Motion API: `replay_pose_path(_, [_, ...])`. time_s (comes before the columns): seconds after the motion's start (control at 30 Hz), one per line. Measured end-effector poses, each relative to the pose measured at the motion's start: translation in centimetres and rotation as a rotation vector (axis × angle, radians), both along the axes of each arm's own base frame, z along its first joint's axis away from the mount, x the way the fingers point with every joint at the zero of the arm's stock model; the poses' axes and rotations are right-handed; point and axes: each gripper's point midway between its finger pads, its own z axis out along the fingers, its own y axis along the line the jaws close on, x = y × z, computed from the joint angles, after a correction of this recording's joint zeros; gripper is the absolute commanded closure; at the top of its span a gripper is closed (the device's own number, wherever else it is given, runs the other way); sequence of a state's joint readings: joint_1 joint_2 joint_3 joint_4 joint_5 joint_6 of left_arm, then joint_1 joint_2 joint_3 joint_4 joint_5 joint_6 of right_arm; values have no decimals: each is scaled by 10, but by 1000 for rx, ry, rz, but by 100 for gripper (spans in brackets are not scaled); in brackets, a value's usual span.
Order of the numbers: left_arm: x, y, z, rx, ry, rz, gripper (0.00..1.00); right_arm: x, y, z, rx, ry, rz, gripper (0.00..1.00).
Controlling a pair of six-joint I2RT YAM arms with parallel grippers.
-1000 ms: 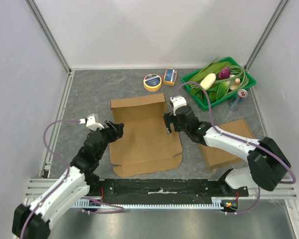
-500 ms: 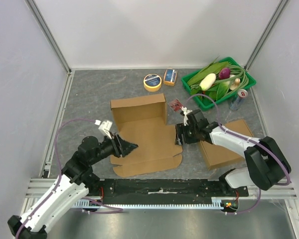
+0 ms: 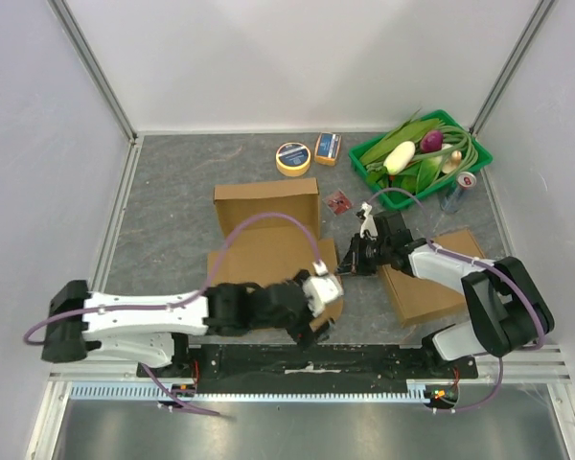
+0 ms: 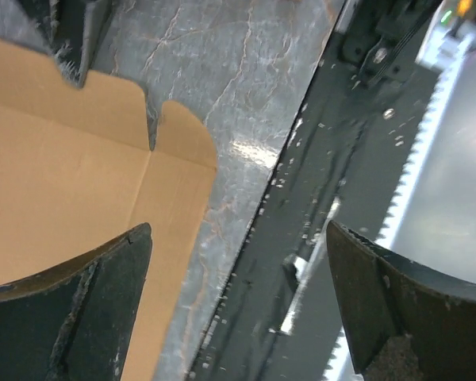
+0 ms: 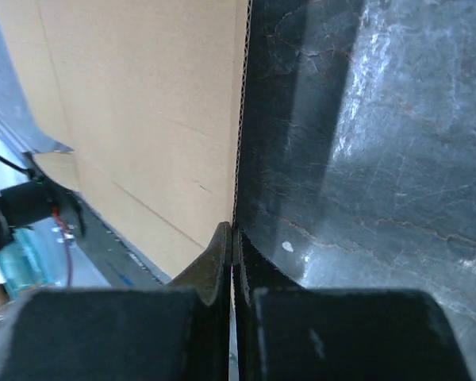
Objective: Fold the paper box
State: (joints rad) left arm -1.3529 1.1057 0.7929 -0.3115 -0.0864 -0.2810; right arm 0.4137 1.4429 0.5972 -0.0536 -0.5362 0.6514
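The paper box (image 3: 268,254) is a flat brown cardboard blank lying mid-table, with its back flap (image 3: 266,199) raised. My right gripper (image 3: 351,261) is at the blank's right edge and shut on it. In the right wrist view the corrugated edge (image 5: 239,119) runs straight into the closed fingertips (image 5: 222,246). My left arm reaches across the front of the table. Its gripper (image 3: 318,311) hangs open over the blank's near right corner (image 4: 174,135). Nothing lies between its fingers (image 4: 95,302), which show the blank's edge, bare table and the black front rail (image 4: 301,238) between them.
A second flat cardboard piece (image 3: 441,287) lies under the right arm. A green tray (image 3: 477,151) of vegetables stands at the back right, with a can (image 3: 463,184) beside it. A tape roll (image 3: 293,158), a small orange box (image 3: 328,148) and a small red item (image 3: 338,202) lie behind the blank.
My left arm swung from the blank's left side across the front to its near right corner, and its jaws opened wide. My right gripper moved down the right edge and shut on it.
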Motion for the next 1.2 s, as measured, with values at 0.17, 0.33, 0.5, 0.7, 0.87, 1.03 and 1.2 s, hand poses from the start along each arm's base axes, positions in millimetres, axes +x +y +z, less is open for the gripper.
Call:
replay_pose_path(0.17, [-1, -15, -36, 238, -263, -123, 2, -3, 1, 8, 74, 127, -34, 100])
replay_pose_path(0.33, [24, 0, -55, 407, -440, -126, 2, -12, 3, 16, 139, 243, -65, 100])
replay_pose_path(0.5, [33, 6, -71, 509, -510, -160, 2, -13, 2, 30, 165, 306, -83, 100])
replay_pose_path(0.7, [32, 8, -73, 537, -542, -193, 16, -13, 0, 40, 185, 353, -92, 100])
replay_pose_path(0.87, [45, 6, -68, 583, -619, -157, 90, -15, 0, 49, 190, 347, -83, 100])
replay_pose_path(1.03, [52, 0, -44, 567, -641, -123, 98, -12, -1, 59, 183, 312, -68, 58])
replay_pose_path(1.2, [61, 9, 13, 431, -587, -18, 98, 31, -3, 110, 198, 143, -61, 11])
